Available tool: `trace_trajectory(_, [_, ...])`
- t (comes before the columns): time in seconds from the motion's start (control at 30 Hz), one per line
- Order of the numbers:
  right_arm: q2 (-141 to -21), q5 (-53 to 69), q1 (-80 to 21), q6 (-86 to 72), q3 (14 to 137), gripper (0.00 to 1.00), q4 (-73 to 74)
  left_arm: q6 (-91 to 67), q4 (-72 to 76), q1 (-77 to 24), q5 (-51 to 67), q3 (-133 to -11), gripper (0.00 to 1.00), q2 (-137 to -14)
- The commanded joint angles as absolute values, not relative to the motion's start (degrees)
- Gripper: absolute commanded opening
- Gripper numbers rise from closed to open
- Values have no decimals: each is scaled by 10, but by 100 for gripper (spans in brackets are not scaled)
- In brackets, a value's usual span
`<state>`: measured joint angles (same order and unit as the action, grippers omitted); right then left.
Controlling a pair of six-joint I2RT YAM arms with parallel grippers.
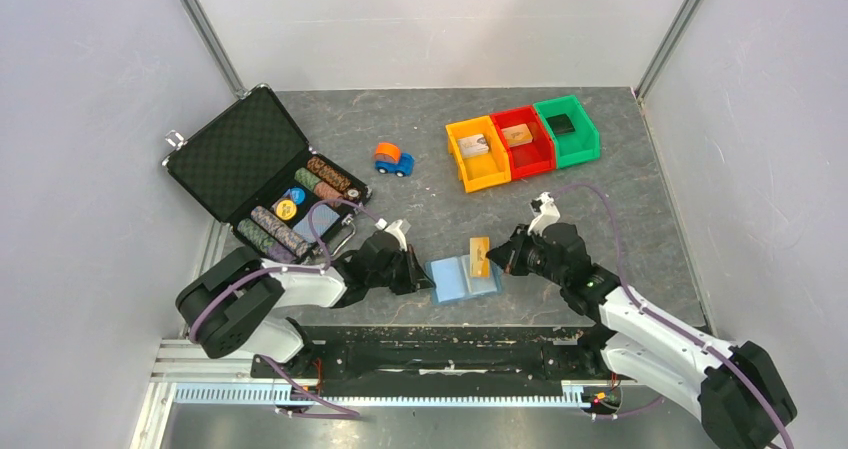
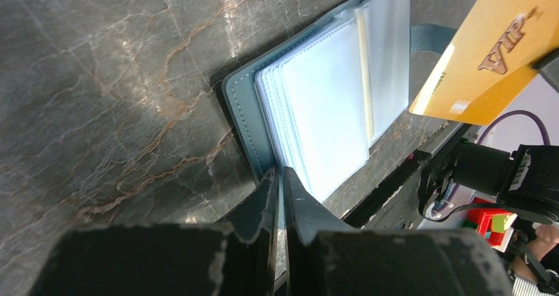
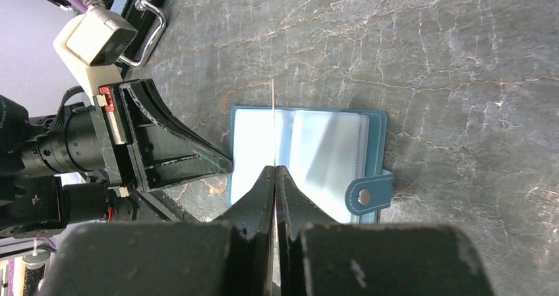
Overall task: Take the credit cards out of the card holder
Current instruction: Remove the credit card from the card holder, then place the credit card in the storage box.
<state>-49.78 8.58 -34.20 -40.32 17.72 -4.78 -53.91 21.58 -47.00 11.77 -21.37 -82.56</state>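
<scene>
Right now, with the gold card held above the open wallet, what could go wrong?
1. The right jaws hold the gold card only by one long edge, so it may twist or slip out when carried.
2. The left jaws hold the wallet only at one edge, so it could shift or lift.

Stitched leatherette card holder point(image 3: 323, 152), glossy plastic sleeves; glossy credit card point(image 2: 481, 52); matt table point(image 3: 461, 59).

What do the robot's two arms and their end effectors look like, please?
The left arm and right arm have white shells, black joints and a purple cable each. The left end effector and right end effector are black, tapering two-finger wedges with scuffed edges.
</scene>
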Motion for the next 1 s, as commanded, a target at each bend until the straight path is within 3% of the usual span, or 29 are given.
trace_trajectory(0.0, [-482, 60, -337, -392, 212, 0, -36, -508, 149, -473, 93, -226, 14, -802])
trace_trajectory(0.27, [-440, 28, -334, -412, 220, 0, -86, -504, 105, -474, 89, -241, 40, -744])
trace_trajectory(0.7, [-480, -164, -246, -381, 277, 0, -177, -449, -82, -473, 78, -326, 51, -600])
trace_trajectory(0.97, [-611, -120, -132, -452, 327, 0, -292, -365, -256, -474, 54, -435, 54, -509])
